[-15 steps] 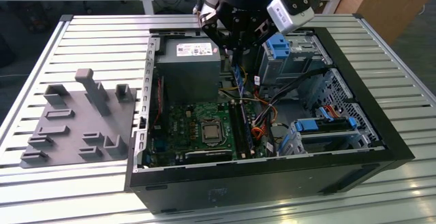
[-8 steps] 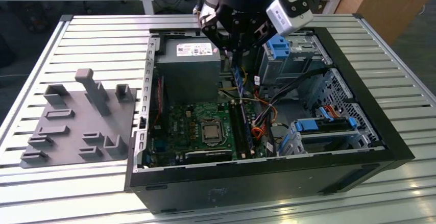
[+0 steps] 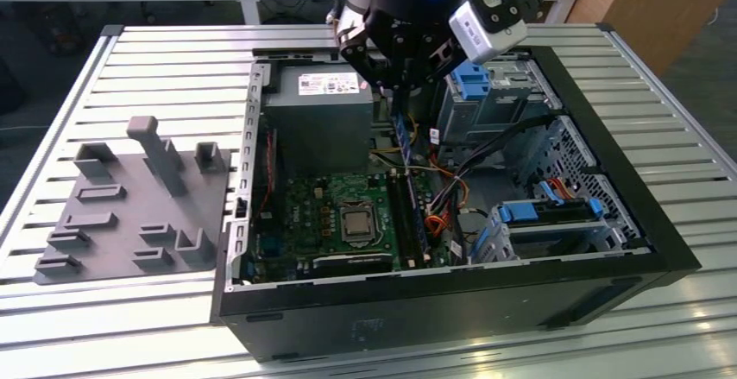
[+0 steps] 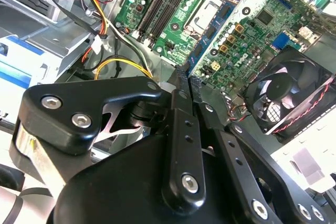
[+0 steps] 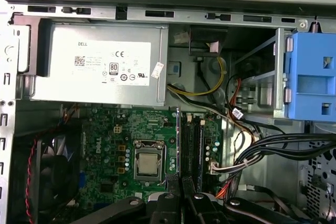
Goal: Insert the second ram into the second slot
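- Holds long thin blue circuit-board ram strip (image 3: 399, 127) clamped in gripper (image 3: 394, 84), long axis 12-to-6 in the exterior view.
- Sits apart from black memory slots (image 3: 408, 211), at 6 o'clock, parallel.

Matt black gripper (image 4: 187, 78) — ribbed metal table (image 3: 173, 60)

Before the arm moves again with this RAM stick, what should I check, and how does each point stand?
1. The gripper is shut on the second ram: ok.
2. The ram hangs over the motherboard, not seated: ok.
3. The ram's edge lines up with the memory slots: cannot tell.
4. The cables lie beside the slots, not across them: ok.
5. The target slot is empty: cannot tell.
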Controlling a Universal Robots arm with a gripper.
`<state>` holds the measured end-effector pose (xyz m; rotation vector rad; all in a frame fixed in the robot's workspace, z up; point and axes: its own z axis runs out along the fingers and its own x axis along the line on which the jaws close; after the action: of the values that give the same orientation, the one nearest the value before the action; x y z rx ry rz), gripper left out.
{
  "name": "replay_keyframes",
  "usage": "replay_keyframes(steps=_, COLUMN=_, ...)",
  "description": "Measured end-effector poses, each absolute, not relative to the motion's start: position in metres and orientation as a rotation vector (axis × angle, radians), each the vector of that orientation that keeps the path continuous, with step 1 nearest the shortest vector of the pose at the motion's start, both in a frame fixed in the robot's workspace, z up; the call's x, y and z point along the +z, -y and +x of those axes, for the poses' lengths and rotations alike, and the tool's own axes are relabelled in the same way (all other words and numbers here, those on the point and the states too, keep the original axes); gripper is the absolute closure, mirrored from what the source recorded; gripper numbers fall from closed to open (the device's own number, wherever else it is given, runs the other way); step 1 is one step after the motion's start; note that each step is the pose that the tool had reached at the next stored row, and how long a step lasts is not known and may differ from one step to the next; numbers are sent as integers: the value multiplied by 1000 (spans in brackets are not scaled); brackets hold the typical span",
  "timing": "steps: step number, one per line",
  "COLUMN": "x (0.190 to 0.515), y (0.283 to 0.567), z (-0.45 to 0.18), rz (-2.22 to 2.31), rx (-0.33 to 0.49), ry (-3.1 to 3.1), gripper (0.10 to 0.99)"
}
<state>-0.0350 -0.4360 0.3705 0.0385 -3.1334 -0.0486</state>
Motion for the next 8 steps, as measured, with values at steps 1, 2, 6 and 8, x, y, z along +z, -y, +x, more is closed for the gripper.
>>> replay_keyframes(steps=1, x=370, y=436, z=-35, rz=38, rx=-49, ry=3133, gripper=953)
replay_keyframes(steps=2, x=370, y=436, z=-35, rz=37, rx=-49, ry=3133, gripper=953)
replay_keyframes(steps=6, x=369, y=436, z=-35, rz=33, rx=-49, ry=3134, gripper=953)
replay_keyframes(steps=8, x=369, y=436, z=-35, rz=32, rx=-49, ry=3134, gripper=953)
